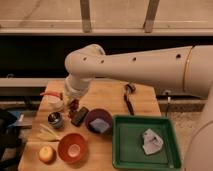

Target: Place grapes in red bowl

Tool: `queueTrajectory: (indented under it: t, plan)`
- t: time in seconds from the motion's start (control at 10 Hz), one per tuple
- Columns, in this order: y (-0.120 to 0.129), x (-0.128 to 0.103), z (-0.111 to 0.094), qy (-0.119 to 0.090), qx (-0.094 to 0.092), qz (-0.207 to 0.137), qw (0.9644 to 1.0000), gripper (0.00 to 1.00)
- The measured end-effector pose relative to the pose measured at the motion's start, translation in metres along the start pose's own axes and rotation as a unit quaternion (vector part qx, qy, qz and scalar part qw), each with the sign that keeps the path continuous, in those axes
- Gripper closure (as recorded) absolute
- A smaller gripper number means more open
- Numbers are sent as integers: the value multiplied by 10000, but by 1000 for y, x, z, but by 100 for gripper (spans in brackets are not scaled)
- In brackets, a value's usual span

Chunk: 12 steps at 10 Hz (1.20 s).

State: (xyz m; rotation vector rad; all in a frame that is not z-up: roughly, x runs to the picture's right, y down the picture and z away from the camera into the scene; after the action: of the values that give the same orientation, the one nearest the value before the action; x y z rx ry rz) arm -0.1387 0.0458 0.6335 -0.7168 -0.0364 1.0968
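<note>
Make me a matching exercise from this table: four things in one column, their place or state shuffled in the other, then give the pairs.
Things:
1. gripper
2. red bowl
3. green tray
4. purple bowl

Place or state:
A. holds a crumpled white item
B. beside the yellow-orange fruit, no grapes in it
C. shut on the grapes, over the table near the white cup
D. holds a blue-grey item

Pairs: 1-C, 2-B, 3-A, 4-D

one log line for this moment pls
stage: grapes gripped, not yet placed | end effector: shut on grapes, over table left side | red bowl: nearer camera, no grapes inside
</note>
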Motion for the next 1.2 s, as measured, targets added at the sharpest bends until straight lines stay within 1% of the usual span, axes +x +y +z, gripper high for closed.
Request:
queueTrajectory:
  t: [0.5,0.6,0.8,1.0,1.2]
  plan:
    - [0,0,0,7,1,-3,10000,100]
    - [1,2,2,61,-15,5,10000,100]
    - [5,24,14,279,-65,18,9996,100]
    - [27,58,38,659,-115,-10,9978,100]
    - [54,98,65,1031,-229,-19,9944,100]
